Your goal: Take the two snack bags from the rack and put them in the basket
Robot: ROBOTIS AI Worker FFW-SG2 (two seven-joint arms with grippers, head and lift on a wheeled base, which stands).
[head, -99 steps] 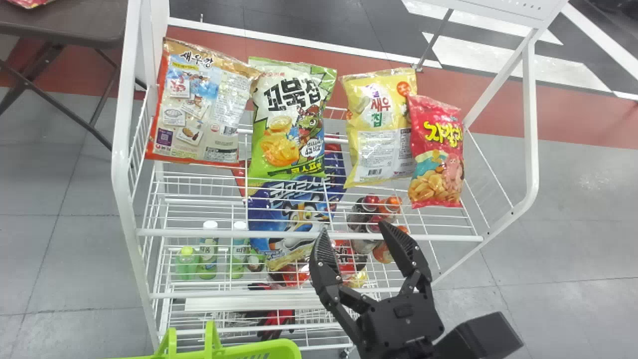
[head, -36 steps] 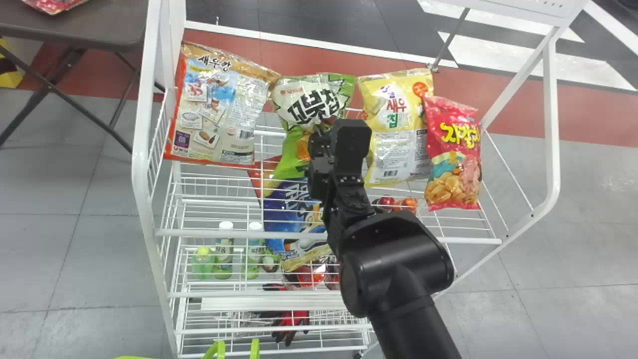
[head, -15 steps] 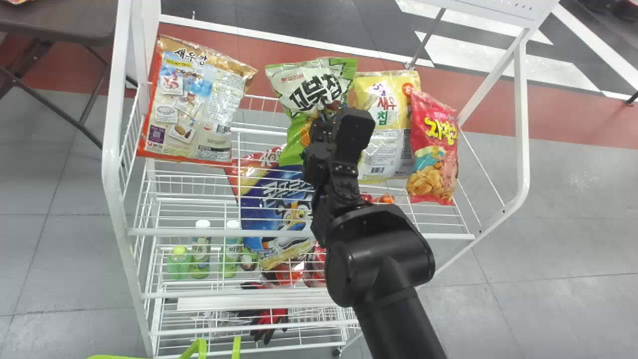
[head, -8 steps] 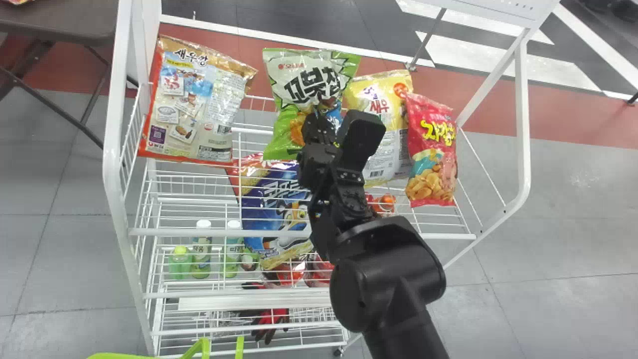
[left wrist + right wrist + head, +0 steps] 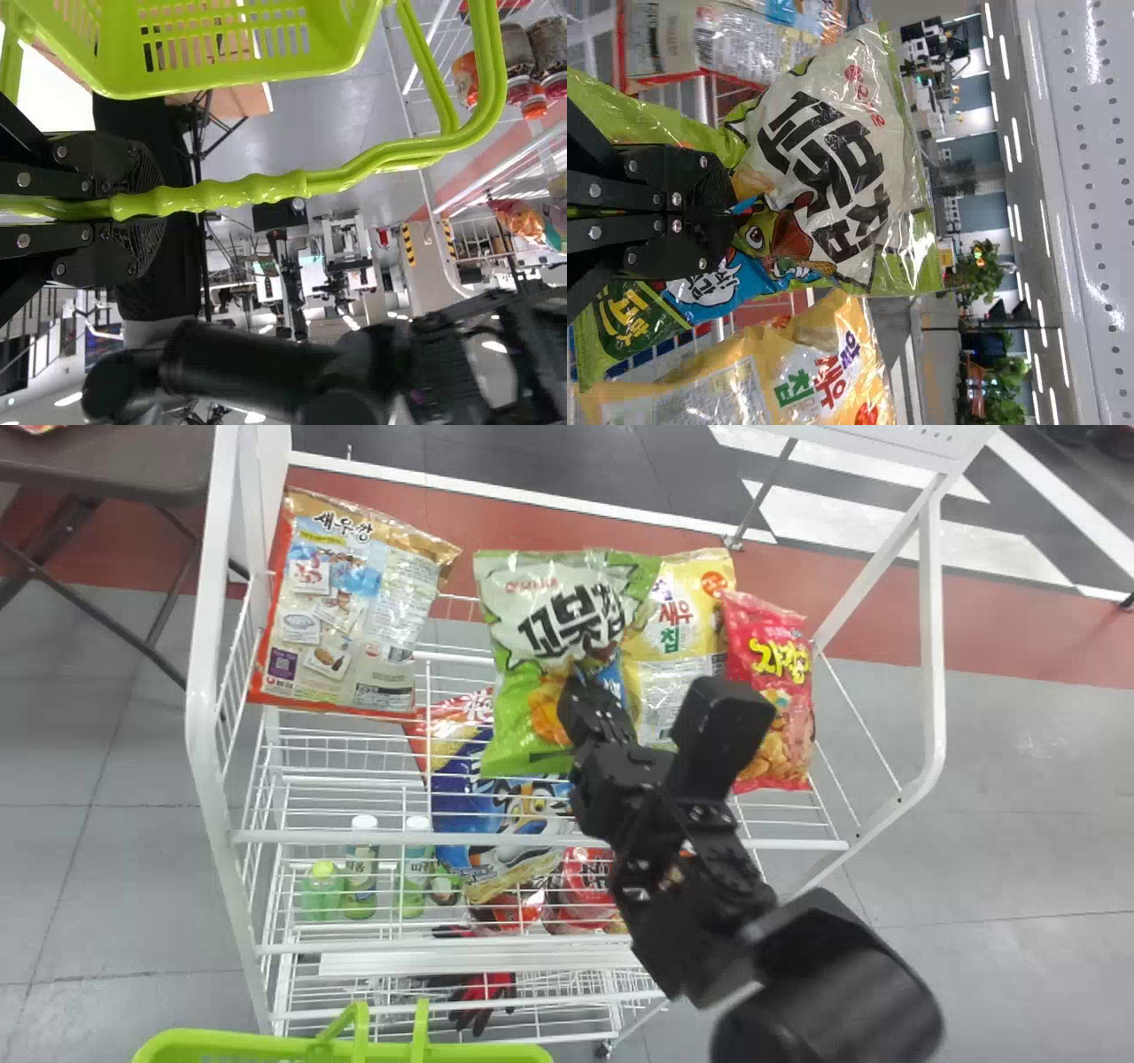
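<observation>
green-and-white snack bag (image 5: 554,624), lime basket (image 5: 239,1043), white rack (image 5: 399,838)

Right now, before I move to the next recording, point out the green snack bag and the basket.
Green snack bag (image 5: 824,146): right wrist view, on its white panel.
Basket (image 5: 230,1040): head view, on its rim.

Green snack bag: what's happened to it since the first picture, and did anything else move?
The right gripper was open in front of the rack; now it has closed on the green snack bag. The bag has shifted right, overlapping the yellow bag. The yellow, red and orange-edged bags stayed on the rack.
</observation>
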